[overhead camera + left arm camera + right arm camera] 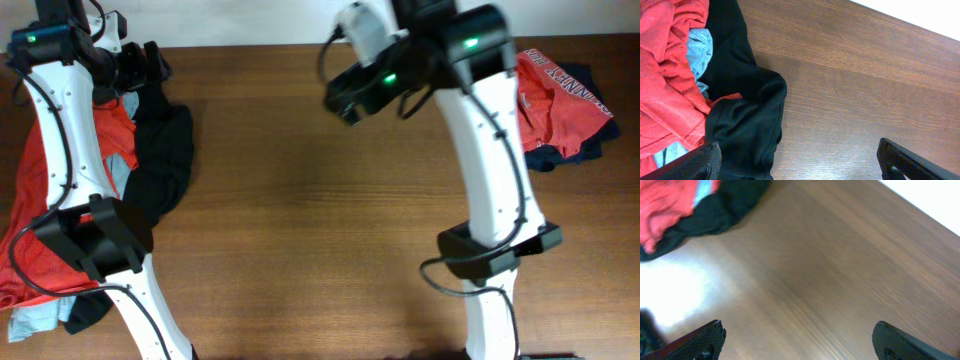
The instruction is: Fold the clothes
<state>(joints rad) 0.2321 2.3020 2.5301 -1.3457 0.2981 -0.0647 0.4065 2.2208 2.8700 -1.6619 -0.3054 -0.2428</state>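
Observation:
A loose heap of clothes (60,190) lies at the table's left: orange-red shirts, a black garment (165,160) and a pale blue piece. In the left wrist view the black garment (745,115) sprawls beside the red cloth (665,75) and the pale blue piece (700,50). My left gripper (140,68) (800,167) hangs open over the heap's far edge, one finger (695,162) above black cloth, nothing held. My right gripper (345,100) (800,342) is open above bare wood at the back centre. The heap (690,205) shows at the upper left of the right wrist view.
An orange-red T-shirt with white lettering (560,95) lies on a navy piece (560,155) at the far right. The wooden table (320,230) stretches between the two piles. The arm bases stand near the front edge, left (95,240) and right (495,250).

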